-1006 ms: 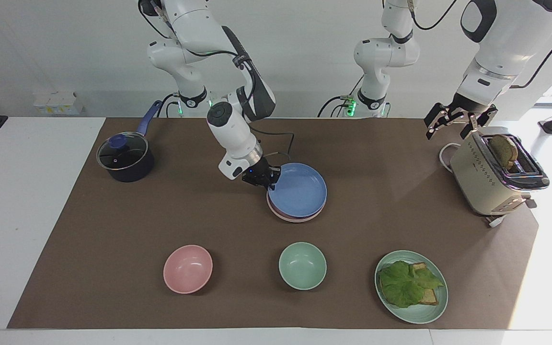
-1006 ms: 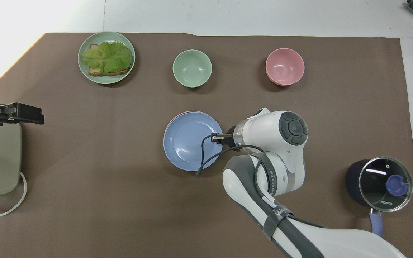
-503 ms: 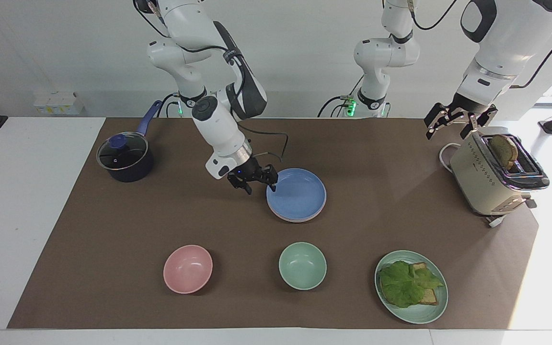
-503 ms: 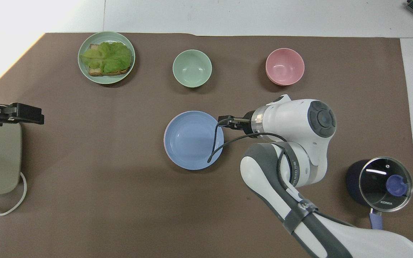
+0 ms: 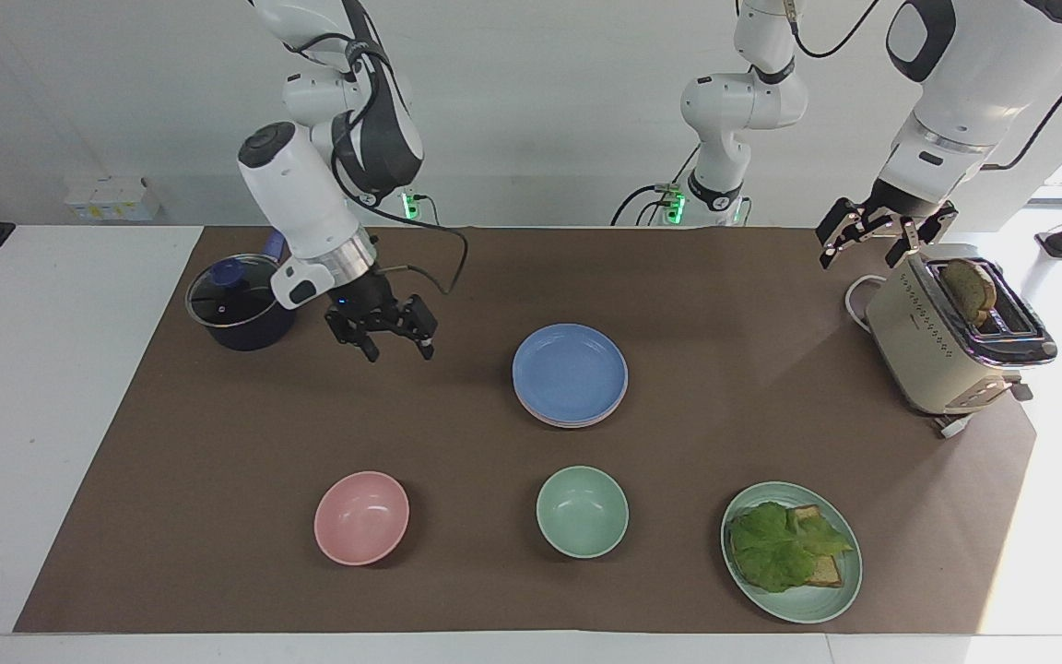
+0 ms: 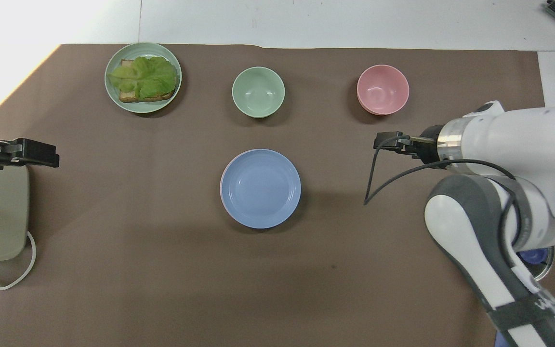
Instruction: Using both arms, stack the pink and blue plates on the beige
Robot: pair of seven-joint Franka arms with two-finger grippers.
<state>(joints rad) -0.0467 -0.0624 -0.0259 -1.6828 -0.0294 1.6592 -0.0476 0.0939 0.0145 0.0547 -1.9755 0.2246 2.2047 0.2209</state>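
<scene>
Plates stacked mid-table, both grippers empty.

The blue plate (image 5: 570, 371) lies on top of the pink plate (image 5: 577, 422) (only a thin pink rim shows beneath; no beige plate can be made out). The right gripper (image 5: 393, 339) hangs over bare mat between the stack and the saucepan (image 5: 241, 304), fingers spread, holding nothing. The left gripper (image 5: 877, 235) waits above the toaster (image 5: 946, 341), fingers apart, empty.

- Facing view: high, across the table (image 5: 218, 516), looking at the robots, arm bases at top.
- Overhead view: high above the robots' end, looking steeply down and forward.
- Shared: the brown mat (image 6: 162, 270) with the blue plate (image 5: 570, 369), seen half a turn apart.
</scene>
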